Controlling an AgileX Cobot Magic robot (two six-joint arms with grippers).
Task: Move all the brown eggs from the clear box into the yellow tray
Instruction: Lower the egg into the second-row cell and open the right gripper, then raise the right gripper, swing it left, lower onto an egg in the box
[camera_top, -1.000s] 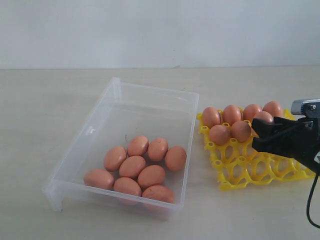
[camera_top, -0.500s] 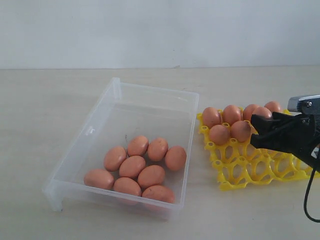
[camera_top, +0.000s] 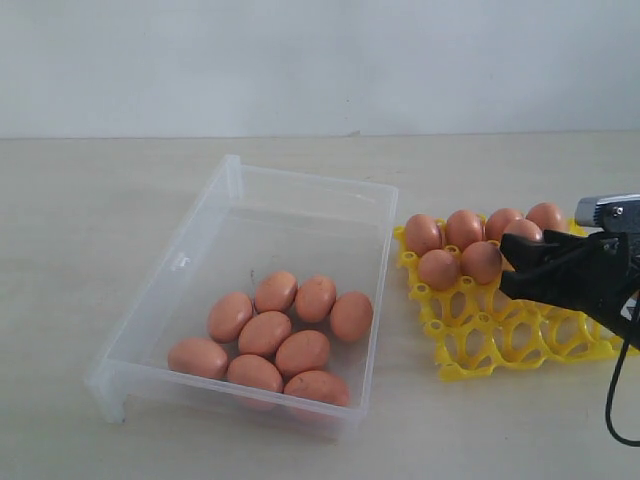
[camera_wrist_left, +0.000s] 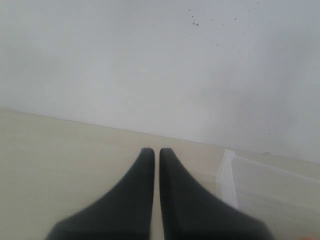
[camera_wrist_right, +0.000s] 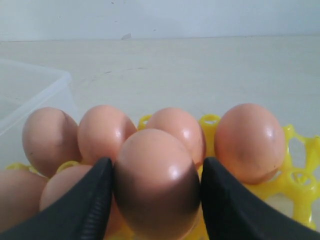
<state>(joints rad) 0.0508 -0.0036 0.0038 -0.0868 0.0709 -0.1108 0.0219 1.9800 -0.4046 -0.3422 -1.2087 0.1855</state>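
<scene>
Smooth, faintly glossy brown eggs (camera_top: 265, 333), clear plastic box (camera_top: 310, 190) (shiny walls), yellow plastic tray (camera_top: 470, 340).

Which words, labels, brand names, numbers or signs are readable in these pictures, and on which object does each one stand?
No text can be read in any view.
clear box: one small dark mark on its long wall, at the left in the exterior view, too small to read.
brown eggs, and the brown egg in the right gripper: no stamp visible.
yellow tray: no lettering visible.
</scene>
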